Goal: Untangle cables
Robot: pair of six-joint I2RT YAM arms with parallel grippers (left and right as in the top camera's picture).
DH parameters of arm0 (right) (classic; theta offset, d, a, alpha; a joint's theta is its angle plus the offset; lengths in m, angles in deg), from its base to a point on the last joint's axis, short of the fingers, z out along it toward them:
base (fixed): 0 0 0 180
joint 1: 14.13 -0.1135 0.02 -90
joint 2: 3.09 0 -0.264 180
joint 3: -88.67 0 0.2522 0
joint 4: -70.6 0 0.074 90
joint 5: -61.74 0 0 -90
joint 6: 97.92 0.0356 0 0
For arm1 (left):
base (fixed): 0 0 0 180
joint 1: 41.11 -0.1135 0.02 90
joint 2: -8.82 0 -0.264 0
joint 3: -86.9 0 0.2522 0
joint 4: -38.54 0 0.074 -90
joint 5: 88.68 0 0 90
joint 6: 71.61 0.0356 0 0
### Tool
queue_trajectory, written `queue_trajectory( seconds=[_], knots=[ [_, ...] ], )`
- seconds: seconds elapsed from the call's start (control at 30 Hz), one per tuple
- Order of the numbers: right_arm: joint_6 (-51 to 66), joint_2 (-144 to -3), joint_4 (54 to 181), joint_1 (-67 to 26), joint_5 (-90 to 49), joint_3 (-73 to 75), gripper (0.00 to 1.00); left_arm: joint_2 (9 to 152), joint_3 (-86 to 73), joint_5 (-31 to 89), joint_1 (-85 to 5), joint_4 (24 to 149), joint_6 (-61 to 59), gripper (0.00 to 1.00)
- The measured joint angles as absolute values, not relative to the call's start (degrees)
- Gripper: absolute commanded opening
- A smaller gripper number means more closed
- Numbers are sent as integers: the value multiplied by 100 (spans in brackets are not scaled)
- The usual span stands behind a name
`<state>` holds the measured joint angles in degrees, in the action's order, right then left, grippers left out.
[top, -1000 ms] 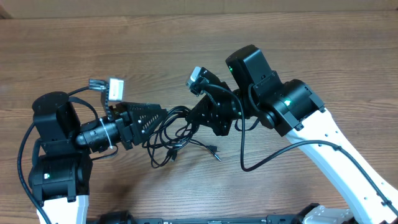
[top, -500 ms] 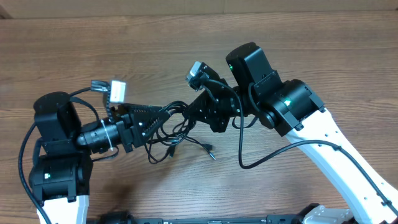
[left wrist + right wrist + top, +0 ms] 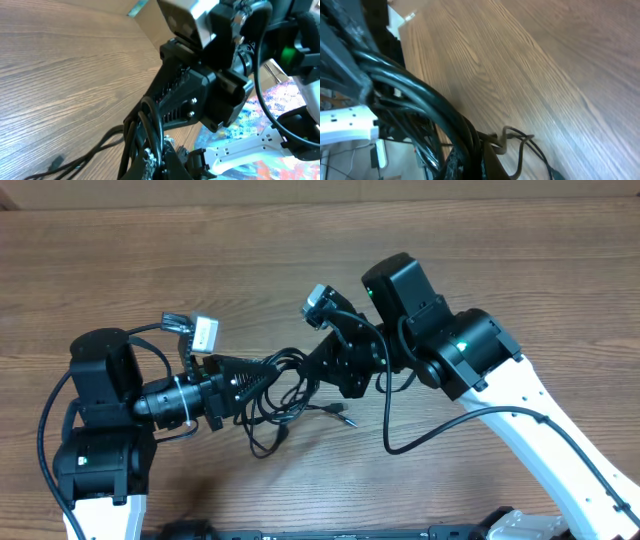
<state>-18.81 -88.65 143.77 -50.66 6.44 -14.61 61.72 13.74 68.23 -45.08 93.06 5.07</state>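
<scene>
Left gripper (image 3: 262,368): closed tight on some strands at the left side of the cables (image 3: 283,402), near the centre of the overhead frame.
Right gripper (image 3: 312,372): also closed, gripping the right side of the same bundle; its wrist view shows dark cords running in between the fingers.
Cables: one small tangle held between the two grippers, with loops drooping below them; a plug end (image 3: 343,413) lies free at the lower right.
Progress: I judge it early; the bundle is gripped on both sides, but the strands cross in many loops and no cord lies separate.
Left to do: pull the bundle apart and lay each cord alone.
Open room: the table (image 3: 520,250) is bare wood across the upper frame and to both sides.
Edges: the far edge runs along the top, well apart from the cables; the arm bases crowd the bottom.
Caution: the right arm's own wire (image 3: 392,442) loops near the plug end and could snag.
</scene>
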Motion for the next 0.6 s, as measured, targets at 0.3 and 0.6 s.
queue_trajectory(
  seconds=[0.3, 0.6],
  knots=[
    [-1848, -8865, 15081, -5104, -266, -1470, 10, 6187, 1385, 6705, -4493, 9304, 509, 4],
    [-1827, -8865, 15289, -5058, -1011, -1467, 100, 6185, 1385, 6664, -4495, 9279, 509, 4]
  ],
)
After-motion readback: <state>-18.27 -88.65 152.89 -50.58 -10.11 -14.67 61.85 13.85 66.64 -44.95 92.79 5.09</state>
